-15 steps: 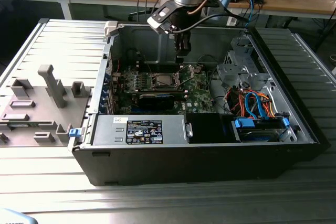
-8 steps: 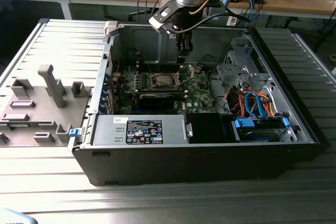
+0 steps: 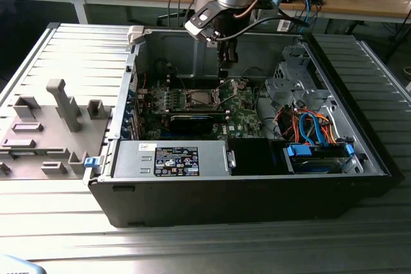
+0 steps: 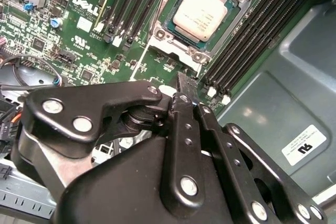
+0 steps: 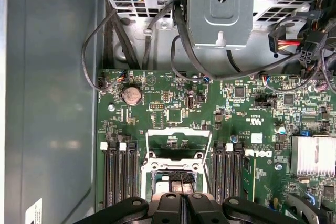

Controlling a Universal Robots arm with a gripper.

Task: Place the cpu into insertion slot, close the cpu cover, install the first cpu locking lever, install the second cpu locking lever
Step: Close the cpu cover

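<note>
One grey moulded plastic fixture point(image 3: 61, 117) is found at the exterior view's left, on the ribbed metal counter point(image 3: 192, 248). Beside it, the open black computer case point(image 3: 244, 200) is laid on its side. A black-and-white printed label point(image 3: 176, 160) is carried by the grey power supply point(image 3: 128, 158); its print is not legible.

Farther right, the green motherboard point(image 3: 247, 120) is seen. The black two-fingered pincer point(image 3: 225, 62) is held above it, fingers pressed together on nothing, as shown in both wrist views.

The small square silvery-topped cpu point(image 4: 202, 11) is already seated in the metal-rimmed square insertion slot point(image 4: 231, 24), just beyond the fingertips. The thin silvery windowed cpu cover point(image 5: 176, 154) is stood open at one side of the slot.

The cpu is judged light, stiff and fragile at its contacts, so only its opposite edges should be gripped. The cover is judged thin and springy, best pressed at its free edge.

White lettering is printed on the board, and a white sticker point(image 4: 304, 148) is fixed to the case's inner side wall.
</note>
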